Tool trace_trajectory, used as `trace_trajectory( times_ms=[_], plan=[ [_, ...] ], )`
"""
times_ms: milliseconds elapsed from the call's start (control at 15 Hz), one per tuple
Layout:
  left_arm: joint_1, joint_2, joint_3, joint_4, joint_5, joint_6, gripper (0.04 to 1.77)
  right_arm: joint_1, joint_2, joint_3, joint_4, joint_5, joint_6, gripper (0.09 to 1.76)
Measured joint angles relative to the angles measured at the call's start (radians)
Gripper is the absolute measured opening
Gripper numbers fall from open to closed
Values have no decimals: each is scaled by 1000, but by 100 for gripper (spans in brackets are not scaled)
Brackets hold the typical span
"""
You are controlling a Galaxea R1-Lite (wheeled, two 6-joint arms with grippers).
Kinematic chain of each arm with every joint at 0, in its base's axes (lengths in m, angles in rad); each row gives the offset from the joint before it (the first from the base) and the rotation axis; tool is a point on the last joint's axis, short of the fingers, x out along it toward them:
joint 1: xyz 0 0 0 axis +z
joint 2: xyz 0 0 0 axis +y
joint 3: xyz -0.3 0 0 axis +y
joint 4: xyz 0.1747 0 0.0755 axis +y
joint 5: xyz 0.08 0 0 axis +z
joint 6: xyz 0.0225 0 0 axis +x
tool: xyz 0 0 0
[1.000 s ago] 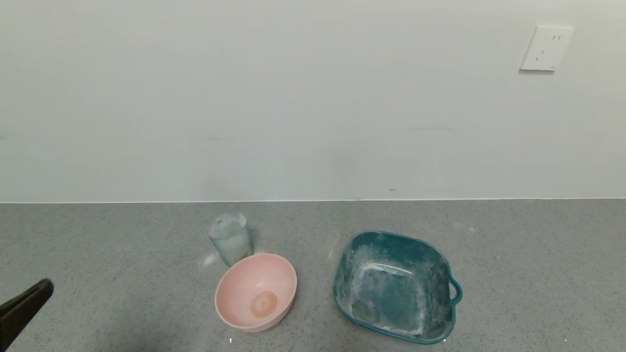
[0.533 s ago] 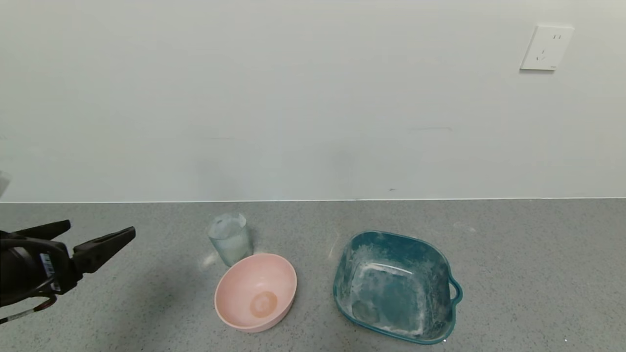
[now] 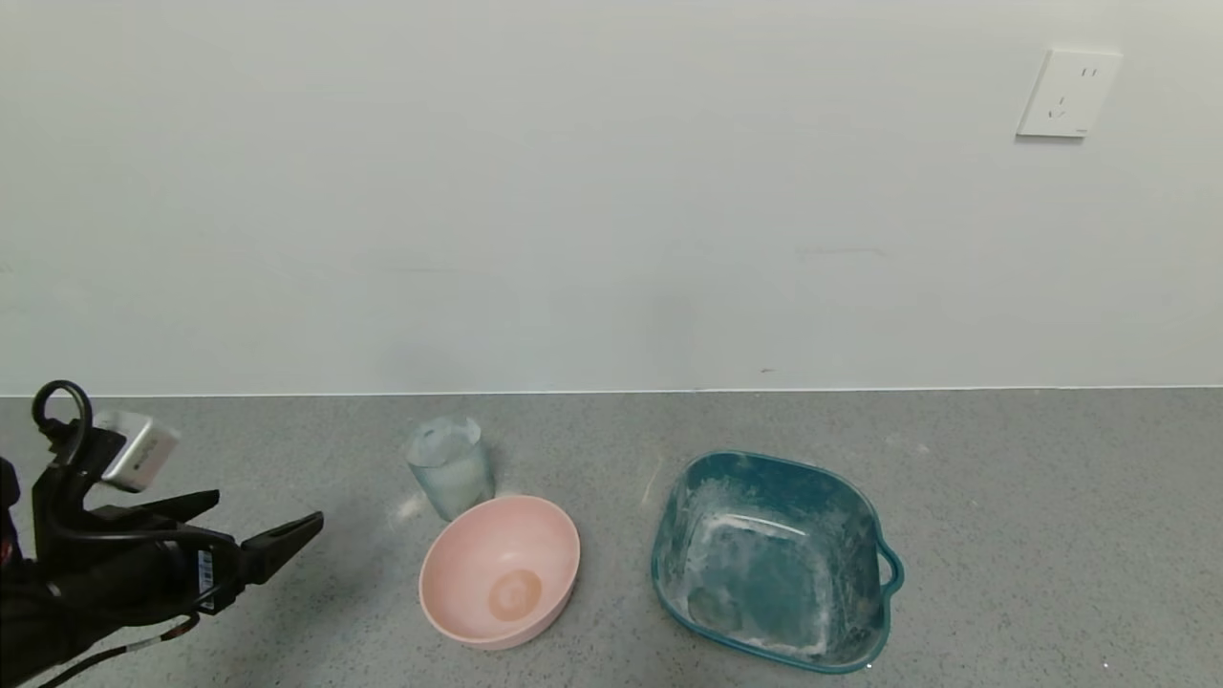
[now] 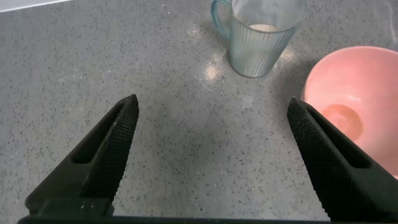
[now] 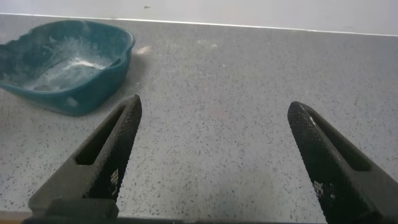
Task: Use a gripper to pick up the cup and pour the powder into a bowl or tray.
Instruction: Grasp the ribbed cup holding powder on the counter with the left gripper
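The translucent blue-green cup (image 3: 447,465) stands upright on the grey counter behind the pink bowl (image 3: 500,570). In the left wrist view the cup (image 4: 259,36) holds beige powder (image 4: 263,28), its loop handle turned away from the bowl (image 4: 357,106). My left gripper (image 3: 263,524) is open and empty at the left, above the counter, pointing toward the cup and well short of it; in its own view the left gripper (image 4: 211,109) shows bare counter between its fingers. My right gripper (image 5: 214,106) is open and empty over bare counter, out of the head view.
A squarish teal tray (image 3: 776,559) with white smears and a side handle stands right of the bowl; it also shows in the right wrist view (image 5: 65,62). A white wall with a socket (image 3: 1065,94) rises behind the counter.
My left arm has come further into the head view from the left edge, moving right toward the cup, its fingers open. The cup, bowl and tray have not moved.
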Motion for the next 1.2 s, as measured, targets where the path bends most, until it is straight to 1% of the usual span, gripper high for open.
trace_trajectory(
  times_ms=[200,467,600,733,933,1200],
  plan=[
    [-6,116,43,-129,-8,22,172,0,0,0,0,0,0,171],
    [-13,292,87,-360,-32,71,172,0,0,0,0,0,0,171],
    [-32,375,104,-461,-35,79,172,0,0,0,1,0,0,171],
    [-54,443,108,-511,-36,79,172,0,0,0,0,0,0,171],
    [-84,510,88,-526,-33,71,172,0,0,0,0,0,0,171],
    [-101,570,33,-549,-30,70,172,0,0,0,0,0,0,171]
  ],
)
